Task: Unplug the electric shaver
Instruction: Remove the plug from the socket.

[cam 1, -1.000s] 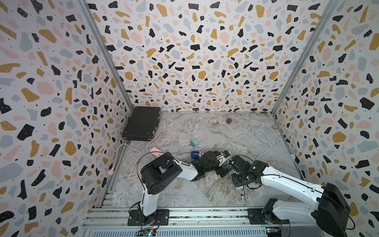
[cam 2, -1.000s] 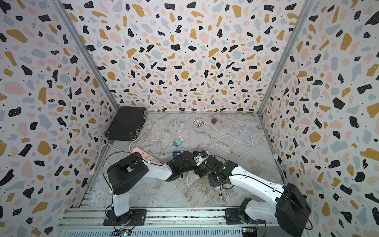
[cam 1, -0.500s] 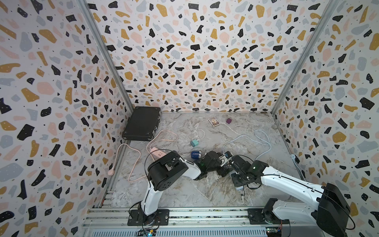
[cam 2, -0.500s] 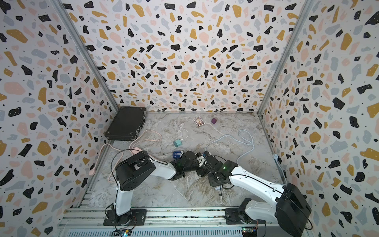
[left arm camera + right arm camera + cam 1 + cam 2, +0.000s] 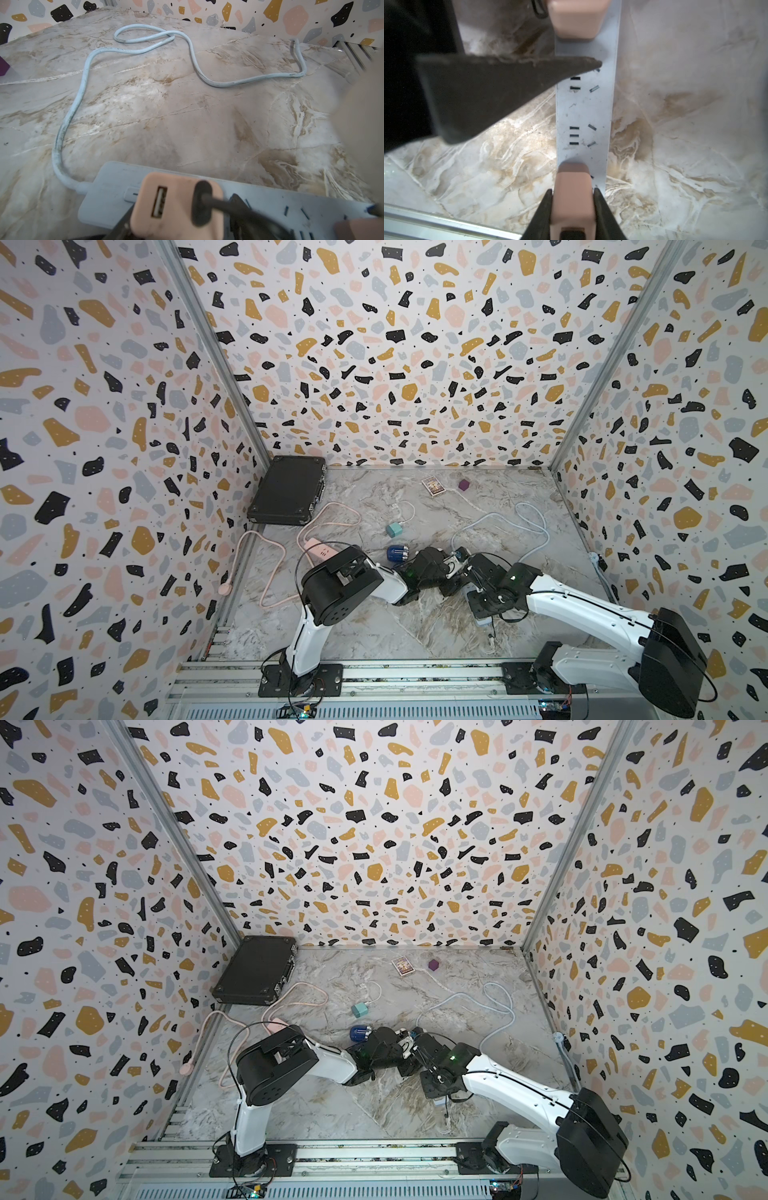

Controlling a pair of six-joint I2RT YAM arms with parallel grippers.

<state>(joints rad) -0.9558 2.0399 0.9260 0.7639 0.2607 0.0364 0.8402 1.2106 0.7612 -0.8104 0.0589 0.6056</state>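
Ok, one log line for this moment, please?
left pincer: astride pink charger, grip unclear | right pincer: shut on pink plug atop power strip | black cable: plugged into charger

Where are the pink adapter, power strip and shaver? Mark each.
pink adapter (image 5: 178,207), left wrist view, front face
power strip (image 5: 583,112), right wrist view, top face
shaver (image 5: 395,553), a top view, blue body

You have a black case (image 5: 286,489) in the far left corner. By the back wall, a card box (image 5: 433,486) sits near a purple cube (image 5: 464,485). A teal charger (image 5: 392,529) lies mid-table.
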